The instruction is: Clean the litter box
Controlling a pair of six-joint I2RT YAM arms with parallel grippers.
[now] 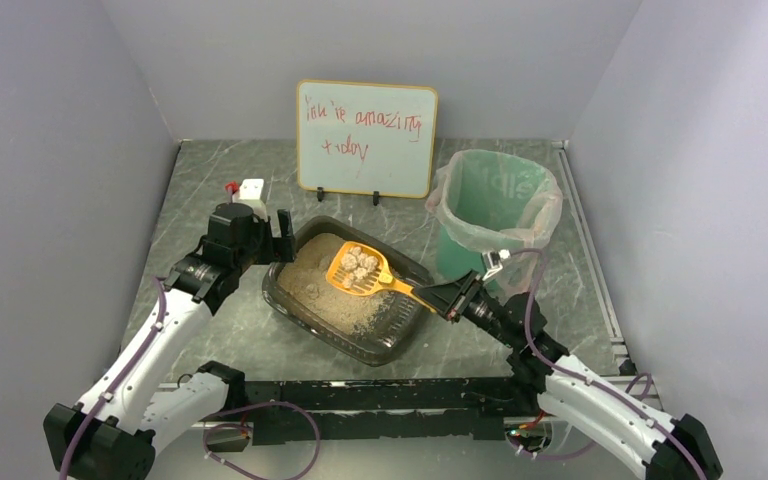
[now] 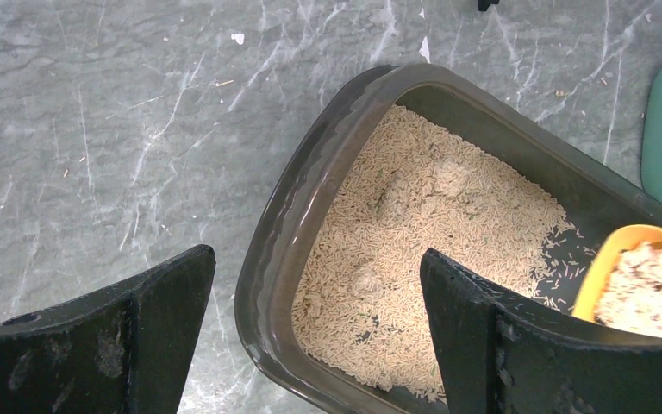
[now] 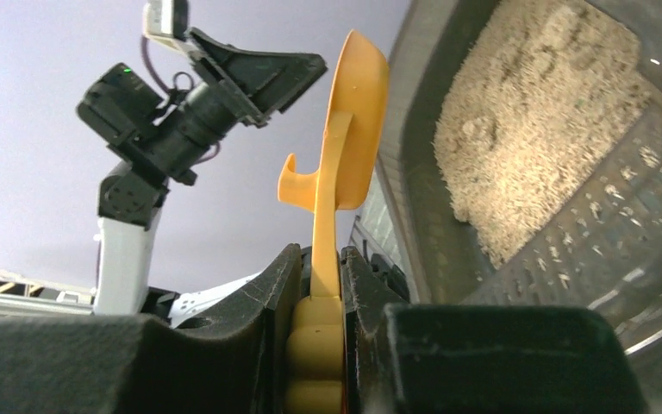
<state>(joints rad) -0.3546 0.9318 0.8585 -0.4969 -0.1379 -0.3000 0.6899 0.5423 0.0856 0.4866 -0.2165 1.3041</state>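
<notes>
The shallow dark translucent plastic litter box stands on the grey marble-pattern table, about in the middle, turned at an angle. Its ridged grate end is toward the near right. Tan grainy litter fills the far left part of it, and some grains lie spread on the grate.

The right gripper is closed tightly on the handle of an orange plastic slotted scoop. In the right wrist view, the handle is pressed between the two black fingers. The scoop reaches from the gripper toward the far left and is over the middle of the litter box. Several pale grey clumps lie in the scoop's bowl.

The left gripper is wide open and holds nothing. It is at the far left corner of the litter box. In the left wrist view, one finger is over the table outside the rim and the other is over the litter inside. I cannot tell if it touches the rim.

A tall green bin with a clear plastic liner stands just beside the box, on the far right. A white board with a yellow frame and red handwriting stands at the far wall.
</notes>
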